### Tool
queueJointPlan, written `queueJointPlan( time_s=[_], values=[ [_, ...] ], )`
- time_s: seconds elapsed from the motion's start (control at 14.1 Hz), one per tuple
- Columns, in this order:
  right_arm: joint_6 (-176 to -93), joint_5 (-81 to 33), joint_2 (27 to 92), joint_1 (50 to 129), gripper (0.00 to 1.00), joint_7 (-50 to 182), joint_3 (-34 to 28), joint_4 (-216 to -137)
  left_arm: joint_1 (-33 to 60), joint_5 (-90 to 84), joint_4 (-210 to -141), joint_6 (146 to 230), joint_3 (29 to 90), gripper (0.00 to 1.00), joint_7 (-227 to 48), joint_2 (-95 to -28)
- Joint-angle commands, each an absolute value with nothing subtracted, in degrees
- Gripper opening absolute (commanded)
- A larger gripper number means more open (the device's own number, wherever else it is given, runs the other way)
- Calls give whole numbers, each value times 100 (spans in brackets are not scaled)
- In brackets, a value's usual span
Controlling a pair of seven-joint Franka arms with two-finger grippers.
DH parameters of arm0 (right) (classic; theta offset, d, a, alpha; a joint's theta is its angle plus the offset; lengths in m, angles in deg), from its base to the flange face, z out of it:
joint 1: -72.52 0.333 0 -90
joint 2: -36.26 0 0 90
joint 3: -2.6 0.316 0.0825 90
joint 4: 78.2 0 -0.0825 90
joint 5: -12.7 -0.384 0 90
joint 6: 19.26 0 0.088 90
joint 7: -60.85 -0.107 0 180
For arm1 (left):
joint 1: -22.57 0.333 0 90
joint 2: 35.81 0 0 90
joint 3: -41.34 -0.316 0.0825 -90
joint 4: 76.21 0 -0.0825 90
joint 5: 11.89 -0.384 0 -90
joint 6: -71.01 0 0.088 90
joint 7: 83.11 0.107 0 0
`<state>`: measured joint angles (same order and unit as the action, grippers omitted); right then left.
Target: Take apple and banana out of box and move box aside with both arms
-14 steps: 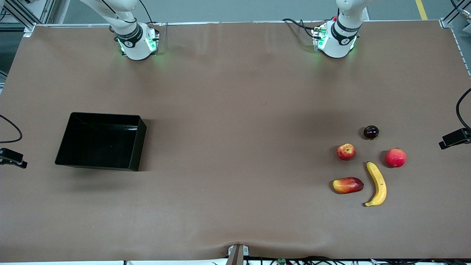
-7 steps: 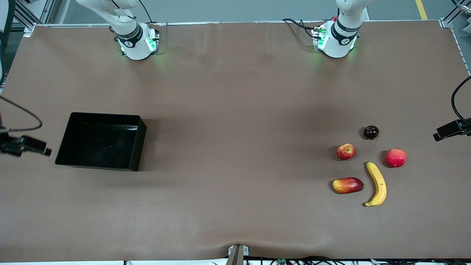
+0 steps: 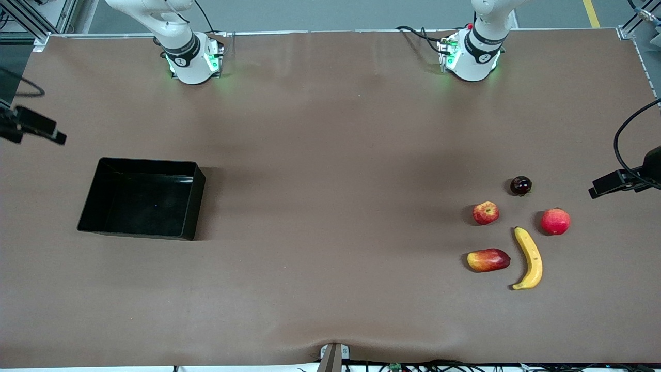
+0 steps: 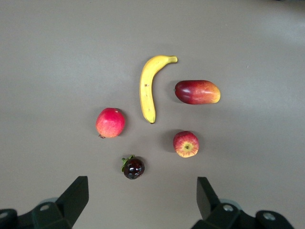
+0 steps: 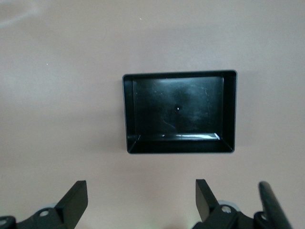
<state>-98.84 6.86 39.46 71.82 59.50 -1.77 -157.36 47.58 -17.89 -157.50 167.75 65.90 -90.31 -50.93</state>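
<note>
Fruit already lies out on the table (image 3: 330, 155): the apple (image 3: 486, 213) and the banana (image 3: 529, 258) sit toward the left arm's end, well apart from the empty box (image 3: 139, 199) at the right arm's end. The left hand (image 4: 140, 202) hangs open high over the fruit; the right hand (image 5: 140, 202) hangs open high over the box. Both removals look done and the box seems set aside, so little remains beyond parking the arms.
</note>
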Motion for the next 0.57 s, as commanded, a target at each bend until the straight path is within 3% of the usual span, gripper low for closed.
queueJointPlan(
  time_s=[0.0,0.5],
  values=[
    [-10003,751,3407,7173,100,5945,-154,-16432,4771,-1840,-15778,16734,6647,100,-8962,-4970],
    [-10214,873,3187,7191,100,6270,-136,-16600,4788,-1849,-15778,16507,6832,100,-8891,-4513]
  ],
)
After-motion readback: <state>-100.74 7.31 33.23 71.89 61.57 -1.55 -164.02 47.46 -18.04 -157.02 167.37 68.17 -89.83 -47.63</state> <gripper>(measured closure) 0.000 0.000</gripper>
